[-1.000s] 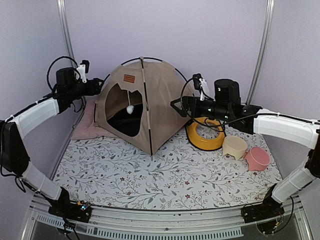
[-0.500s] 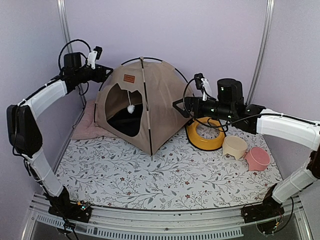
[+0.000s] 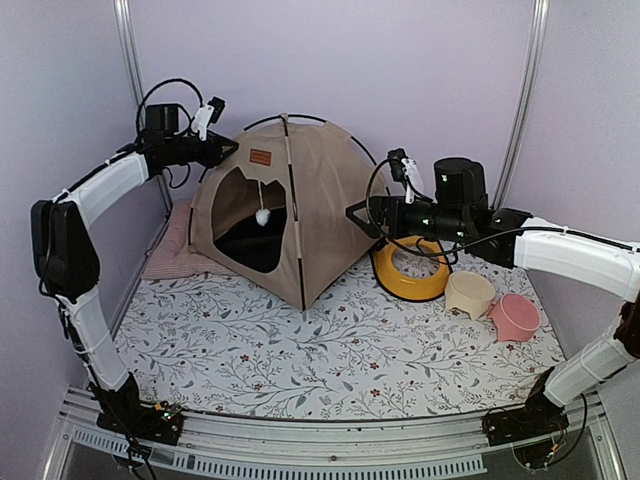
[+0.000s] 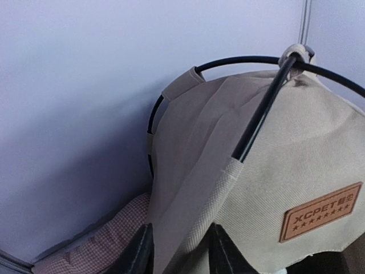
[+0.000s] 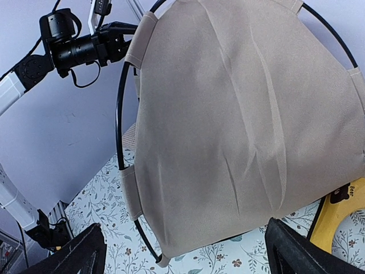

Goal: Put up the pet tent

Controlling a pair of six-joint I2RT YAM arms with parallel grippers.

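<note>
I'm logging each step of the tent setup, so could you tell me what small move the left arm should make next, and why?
Probably close the left gripper on the fabric strip of the pet tent: in its wrist view the fingers straddle that strip below the black pole, apart and not yet pinching it.

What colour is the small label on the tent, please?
Orange-brown label, clearest in the left wrist view.

The counter [image 3: 300, 350] is covered by a white floral cloth. The pet tent [image 3: 320, 200] is set at the back, with a pink checked cushion [image 3: 172, 255] at its left. A yellow bowl stand [image 3: 400, 283], a cream bowl [image 3: 469, 294] and a pink bowl [image 3: 515, 316] are placed to the right.
</note>
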